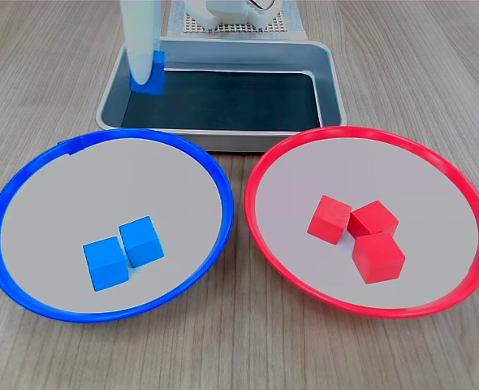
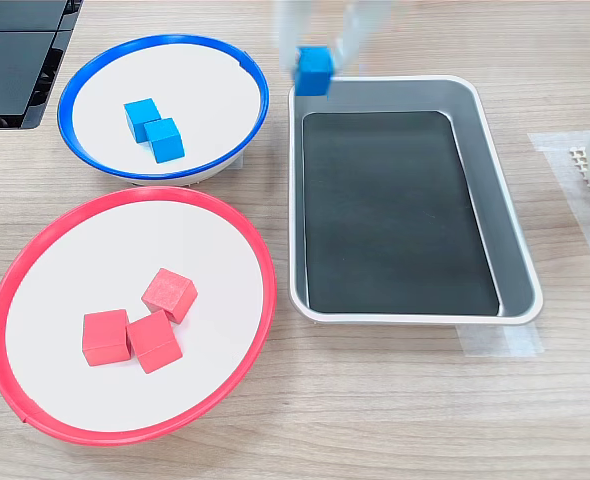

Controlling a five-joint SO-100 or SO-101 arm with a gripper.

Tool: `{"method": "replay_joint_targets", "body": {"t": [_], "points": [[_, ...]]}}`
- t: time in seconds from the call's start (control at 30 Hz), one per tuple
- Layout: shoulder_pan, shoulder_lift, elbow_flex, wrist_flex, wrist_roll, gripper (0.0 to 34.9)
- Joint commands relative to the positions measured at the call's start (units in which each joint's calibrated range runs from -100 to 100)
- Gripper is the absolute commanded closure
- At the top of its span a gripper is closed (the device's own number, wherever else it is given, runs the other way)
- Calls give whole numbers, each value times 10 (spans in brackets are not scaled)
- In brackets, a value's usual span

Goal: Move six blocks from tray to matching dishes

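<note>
My gripper [image 1: 145,78] is shut on one blue block [image 1: 153,75], held over the tray's [image 1: 330,88] left end in the first exterior view. In the second exterior view the gripper [image 2: 320,62] holds that block [image 2: 315,72] above the tray's [image 2: 513,262] far left corner, near the blue-rimmed dish [image 2: 207,100]. The tray's black floor is bare. Two blue blocks [image 1: 124,252] lie side by side in the blue-rimmed dish [image 1: 101,175]. Three red blocks [image 1: 357,231] cluster in the red-rimmed dish [image 1: 410,175]; they also show as red blocks [image 2: 140,320] in the red dish [image 2: 85,250].
The arm's white base [image 1: 231,12] stands on a mesh mat behind the tray. A black flat object [image 2: 15,50] lies at the second exterior view's top left. Clear tape [image 2: 500,342] sits on the wooden table beside the tray.
</note>
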Motion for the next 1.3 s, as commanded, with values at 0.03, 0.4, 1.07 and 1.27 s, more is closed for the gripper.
{"method": "replay_joint_targets", "body": {"t": [0.03,0.4,1.07,1.27], "points": [[1,81,-135,-42,-66,348],[33,217,-208,-100,-42,195],[-114,-800,762,-351,-79,349],[-105,-1005,895,-222,-92,349]]}}
